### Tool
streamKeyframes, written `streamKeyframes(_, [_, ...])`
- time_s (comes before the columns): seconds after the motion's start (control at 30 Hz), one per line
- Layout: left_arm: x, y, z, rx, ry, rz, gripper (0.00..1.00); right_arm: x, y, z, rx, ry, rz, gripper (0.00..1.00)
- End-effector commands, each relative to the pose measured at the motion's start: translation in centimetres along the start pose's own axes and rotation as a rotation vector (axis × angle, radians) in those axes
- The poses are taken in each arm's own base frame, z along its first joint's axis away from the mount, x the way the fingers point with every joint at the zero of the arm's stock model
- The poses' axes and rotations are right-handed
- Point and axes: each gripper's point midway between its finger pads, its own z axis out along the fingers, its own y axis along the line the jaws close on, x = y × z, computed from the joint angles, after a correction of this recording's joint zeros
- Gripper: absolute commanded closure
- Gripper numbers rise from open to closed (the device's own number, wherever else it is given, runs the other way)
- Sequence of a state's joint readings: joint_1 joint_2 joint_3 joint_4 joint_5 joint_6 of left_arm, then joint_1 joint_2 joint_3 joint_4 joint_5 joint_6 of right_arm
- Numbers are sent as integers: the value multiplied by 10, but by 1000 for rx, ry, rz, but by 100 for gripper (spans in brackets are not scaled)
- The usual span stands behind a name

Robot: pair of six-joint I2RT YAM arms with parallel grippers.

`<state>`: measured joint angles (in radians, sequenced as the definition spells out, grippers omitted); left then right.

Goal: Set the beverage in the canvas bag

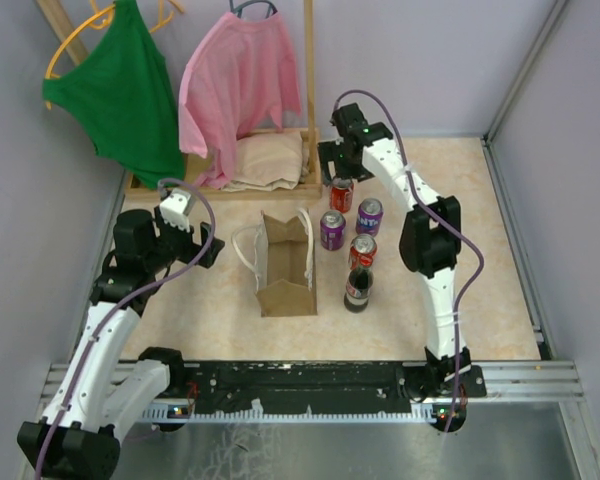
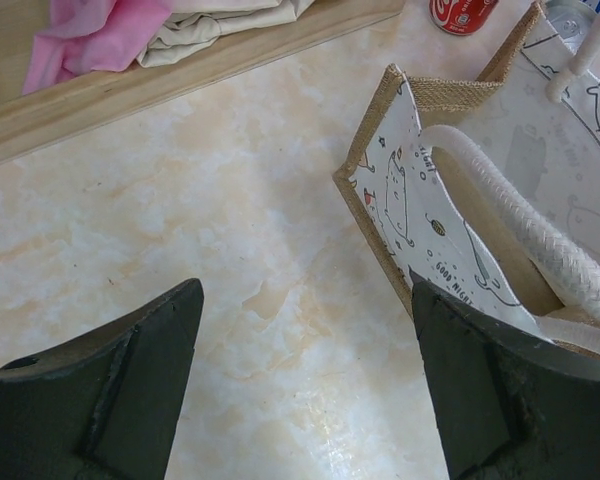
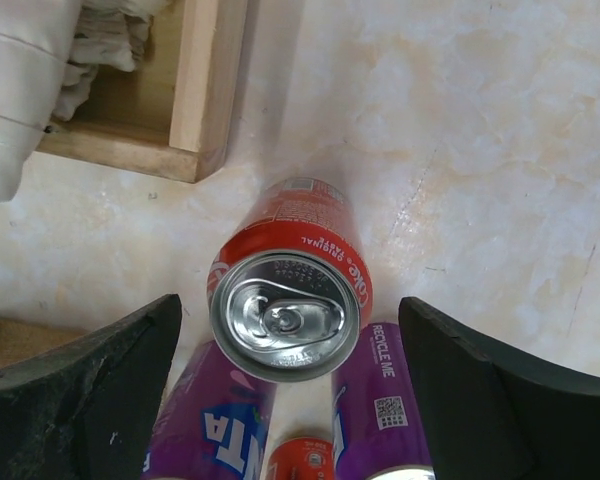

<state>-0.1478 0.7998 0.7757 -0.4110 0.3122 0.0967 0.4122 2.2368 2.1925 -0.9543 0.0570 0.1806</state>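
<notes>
Five drinks (image 1: 362, 250) stand at three o'clock of the open bag (image 1: 285, 265). Right claw (image 3: 290, 310), spread, straddles the farthest red can (image 3: 290, 290) without touching, poised to grasp. Left claw (image 2: 307, 300), spread and empty, hovers at the bag's nine o'clock.

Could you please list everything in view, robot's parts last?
canvas bag: one, tan, white handles, table centre
red cans: two, red, right of the bag
purple cans: two, purple, between the red cans
cola bottle: one, dark, nearest of the drinks
green top: one, green, hanging back left
pink top: one, pink, hanging beside it
folded cloth: one, beige, under the pink top
left claw: one, black, open, left of the bag
right claw: one, black, open, over the far one of the red cans
</notes>
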Motion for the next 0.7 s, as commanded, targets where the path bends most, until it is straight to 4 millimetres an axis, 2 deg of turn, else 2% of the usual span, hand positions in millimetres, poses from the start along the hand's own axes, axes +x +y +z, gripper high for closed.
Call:
streamKeyframes(0.0, [-6,0,2,9,-30,-9,10,-3,2,3,16,2,3,11])
streamKeyframes(0.57, [-3,0,5,16,-20,-17,10,1,2,12,20,18,12,24])
streamKeyframes(0.67, [-3,0,6,18,-18,-17,10,3,4,14,12,26,11,38])
